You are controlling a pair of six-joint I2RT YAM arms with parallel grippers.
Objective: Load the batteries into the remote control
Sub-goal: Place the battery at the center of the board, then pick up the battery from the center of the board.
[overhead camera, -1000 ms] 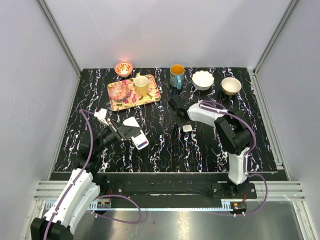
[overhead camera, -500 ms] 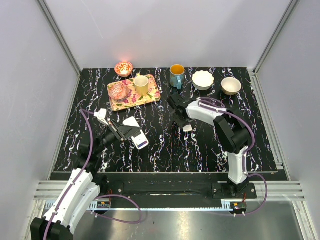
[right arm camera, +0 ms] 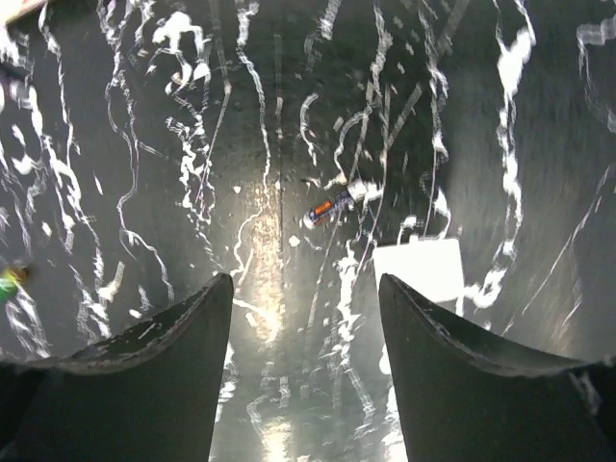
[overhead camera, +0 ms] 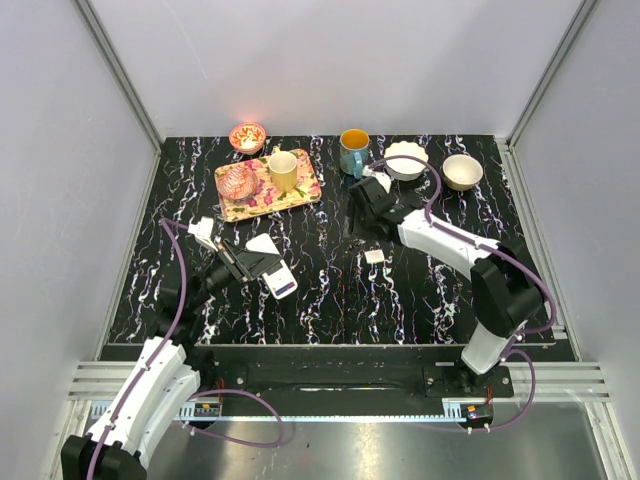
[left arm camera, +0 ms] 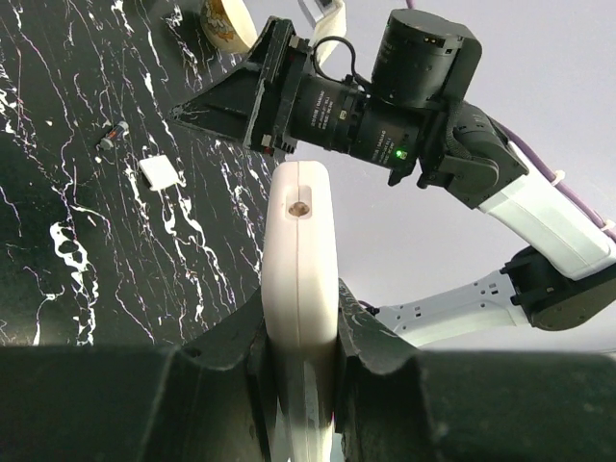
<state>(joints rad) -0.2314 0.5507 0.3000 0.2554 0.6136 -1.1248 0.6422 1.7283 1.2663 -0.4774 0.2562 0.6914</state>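
Note:
My left gripper (overhead camera: 262, 262) is shut on the white remote control (overhead camera: 276, 274) and holds it above the table at the left. In the left wrist view the remote (left arm camera: 300, 241) stands edge-on between my fingers (left arm camera: 226, 371). My right gripper (overhead camera: 360, 220) hangs open and empty over the table's middle. Its wrist view shows a purplish-red battery (right arm camera: 332, 204) lying ahead of the open gripper (right arm camera: 306, 284), with the small white square cover (right arm camera: 421, 269) to its right. A green battery (right arm camera: 10, 284) shows at the left edge. The battery (left arm camera: 114, 135) and cover (left arm camera: 159, 171) also show in the left wrist view.
A floral tray (overhead camera: 300, 192) holds a yellow cup (overhead camera: 283, 170) and a pink glass bowl (overhead camera: 237, 182) at the back left. A small red bowl (overhead camera: 247, 137), a blue mug (overhead camera: 353, 150), a white bowl (overhead camera: 406, 160) and a beige bowl (overhead camera: 462, 171) line the back.
The right arm has unfolded and stretched out, and its gripper has shifted slightly toward the back, away from the cover. The left arm and the remote have not moved.

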